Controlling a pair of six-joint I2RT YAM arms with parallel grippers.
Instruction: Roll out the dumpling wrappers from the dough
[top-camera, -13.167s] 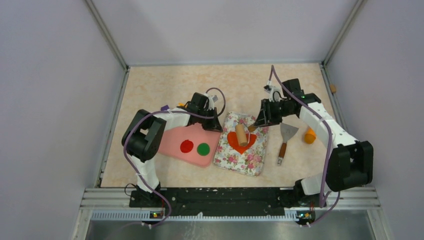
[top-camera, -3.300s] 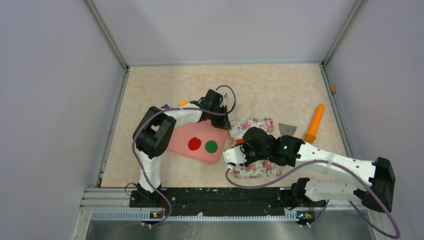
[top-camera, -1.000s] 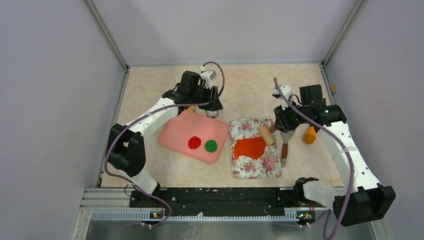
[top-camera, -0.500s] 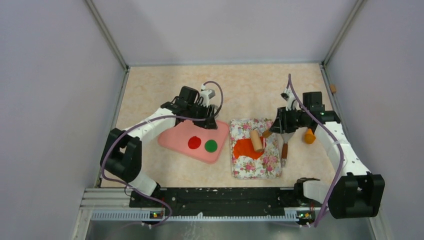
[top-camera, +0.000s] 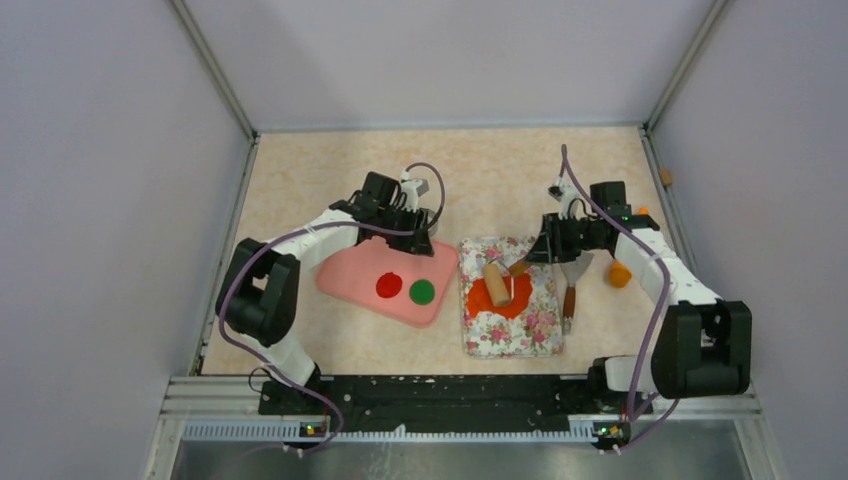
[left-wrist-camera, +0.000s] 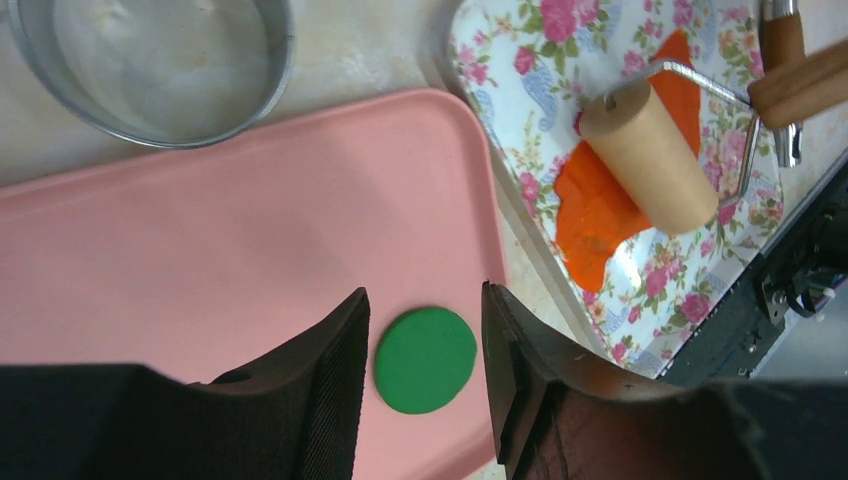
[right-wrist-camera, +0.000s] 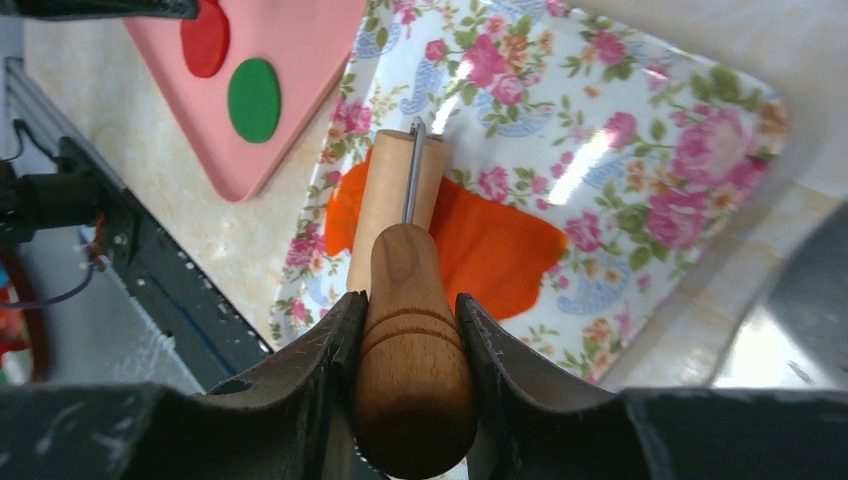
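The dough (top-camera: 512, 299) is a flattened orange-red sheet on the floral board (top-camera: 490, 330), also visible as dough (right-wrist-camera: 490, 250) and dough (left-wrist-camera: 600, 210). A wooden roller (top-camera: 494, 284) lies on it. My right gripper (right-wrist-camera: 410, 305) is shut on the roller's handle (right-wrist-camera: 410, 340). Two dumpling wrappers, a red disc (top-camera: 389, 285) and a green disc (top-camera: 422, 291), lie flat on the pink board (top-camera: 350, 275). My left gripper (left-wrist-camera: 425, 310) hovers open over the pink board (left-wrist-camera: 200, 230), with the green disc (left-wrist-camera: 425, 358) showing between its fingers and nothing held.
A metal ring cutter (left-wrist-camera: 150, 70) stands just beyond the pink board's far edge. A scraper (top-camera: 572, 280) lies right of the floral board, and an orange carrot-shaped stick (top-camera: 620, 272) lies further right. Walls enclose the table on three sides.
The right gripper has drawn the roller leftward across the dough over the last second. The left gripper rose and moved a little sideways while opening.
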